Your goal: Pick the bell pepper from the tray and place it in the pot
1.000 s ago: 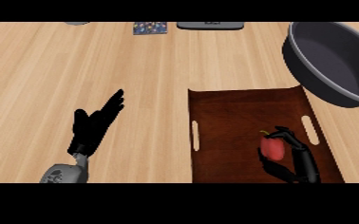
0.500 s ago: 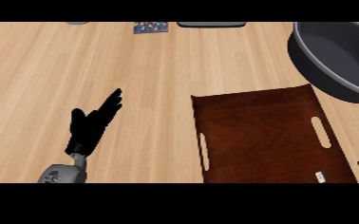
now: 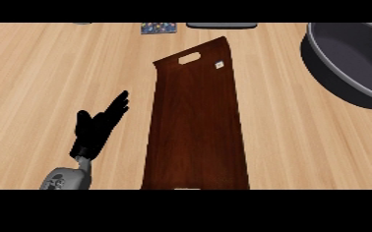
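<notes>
A dark brown wooden tray (image 3: 195, 128) stretches from the middle of the counter down to the lower edge, tilted, with a handle slot (image 3: 190, 58) near its far end. Only a small white patch shows on it; no bell pepper is in view. The dark grey pot (image 3: 343, 61) sits at the right edge, partly cut off. My left hand (image 3: 98, 128) rests open at the lower left, fingers pointing up and right, just left of the tray. My right hand is out of view.
At the far edge lie a small patterned item (image 3: 159, 28) and a dark flat object (image 3: 222, 25). Bare wooden counter (image 3: 65, 69) spreads to the left and between tray and pot.
The tray has swung and shifted from the lower right to the middle, now lying lengthwise. The right hand and red pepper, seen a second ago on the tray, are gone from view.
</notes>
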